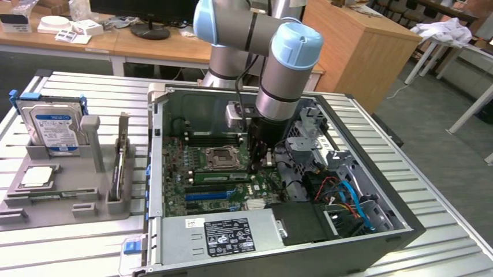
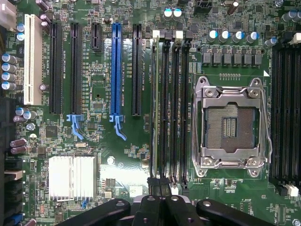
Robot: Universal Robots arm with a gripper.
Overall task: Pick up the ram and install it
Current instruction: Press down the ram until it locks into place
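Note:
The ram is a thin green stick seen edge-on, standing in the memory slot nearest the blue expansion slot on the motherboard. In the exterior view the ram is a green strip just below the processor socket. My gripper is shut, its black fingertips pressed together right over one end of the ram; I cannot tell whether they touch it. In the exterior view the gripper reaches down inside the open computer case.
Three empty memory slots lie beside the ram, then the open socket. A drive cage and cables crowd the exterior view's right. Outside the case, a grey fixture holds a hard drive and a silver chip.

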